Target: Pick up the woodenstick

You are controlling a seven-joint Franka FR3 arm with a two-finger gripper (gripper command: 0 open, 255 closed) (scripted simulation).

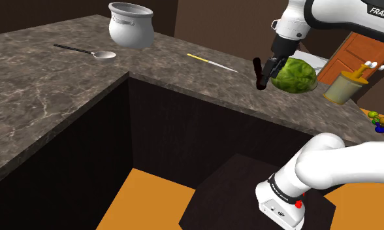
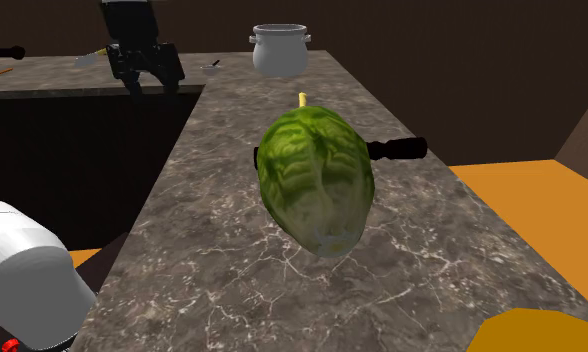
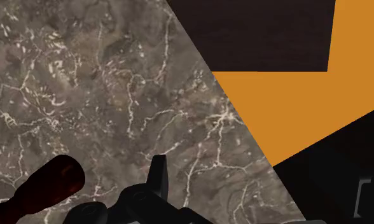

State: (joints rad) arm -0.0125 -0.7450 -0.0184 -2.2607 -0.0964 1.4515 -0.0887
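The stick (image 1: pixel 211 62) is thick and dark reddish-black, and lies flat on the dark marble counter (image 1: pixel 47 85). Its dark ends poke out behind a green cabbage (image 2: pixel 317 180). My black gripper (image 1: pixel 268 77) hangs above the counter next to the cabbage (image 1: pixel 296 75), just to the right of the stick in the shoulder view. In the second exterior view the gripper (image 2: pixel 152 85) stands open with nothing between its fingers. The stick's dark, reddish-black end (image 3: pixel 46 188) lies on the marble close by one finger (image 3: pixel 158 178).
A white pot (image 1: pixel 130 25) and a metal spoon (image 1: pixel 87 51) sit at the far end of the counter. A yellow cup with utensils (image 1: pixel 341 86) stands beyond the cabbage. The dark stick (image 2: pixel 397 150) lies behind the cabbage. The counter wraps around a dark recess (image 1: pixel 184 131) above an orange floor.
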